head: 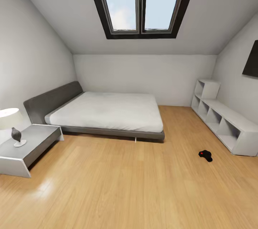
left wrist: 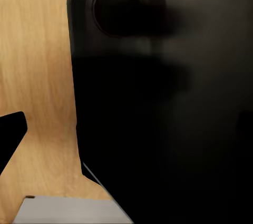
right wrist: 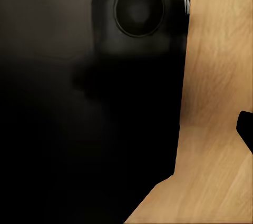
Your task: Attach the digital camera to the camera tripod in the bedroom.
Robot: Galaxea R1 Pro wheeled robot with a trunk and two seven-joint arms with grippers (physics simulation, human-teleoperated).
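While neither tool's spread can be told, the digital camera (head: 205, 155) lies on the floor (head: 118, 186) beside the shelves (head: 222, 121).

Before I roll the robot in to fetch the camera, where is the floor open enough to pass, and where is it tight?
The wood floor is open between the nightstand and the digital camera, in front of the bed. It is tighter by the cube shelves, where the camera lies, and in the strip between bed and shelves.
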